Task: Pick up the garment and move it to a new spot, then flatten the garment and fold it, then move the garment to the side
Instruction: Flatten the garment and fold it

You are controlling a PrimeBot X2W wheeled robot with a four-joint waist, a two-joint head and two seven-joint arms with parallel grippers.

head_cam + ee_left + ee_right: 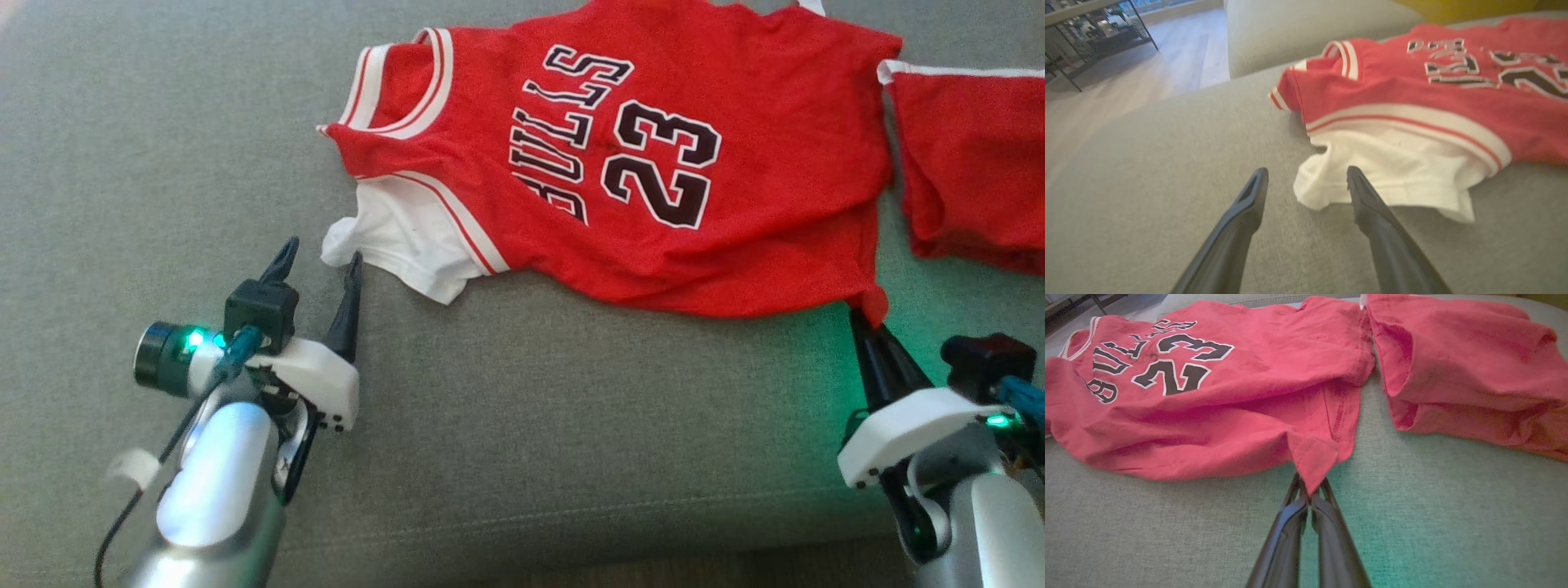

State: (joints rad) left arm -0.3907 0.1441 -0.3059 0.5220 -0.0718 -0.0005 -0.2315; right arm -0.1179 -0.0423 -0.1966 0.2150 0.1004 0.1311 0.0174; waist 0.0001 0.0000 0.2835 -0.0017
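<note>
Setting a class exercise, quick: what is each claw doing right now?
Left claw: open, holding nothing, tips by the white sleeve.
Right claw: closed on a bottom corner of the red jersey.

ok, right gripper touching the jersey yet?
Touching. The right wrist view shows the right gripper shut on the jersey at its hem corner, red fabric pinched between its fingertips.

1. Left gripper [323,251]: two long black tapered fingers [347,304] on a white bracket [317,377] with small dark screws.
2. Black camera block [261,309], teal plug [242,343], green LED [194,339], dark cylinder [155,358].
3. Glossy silver forearm [212,482], thin black cable [114,527].
4. Right gripper [867,327]: same build.
</note>
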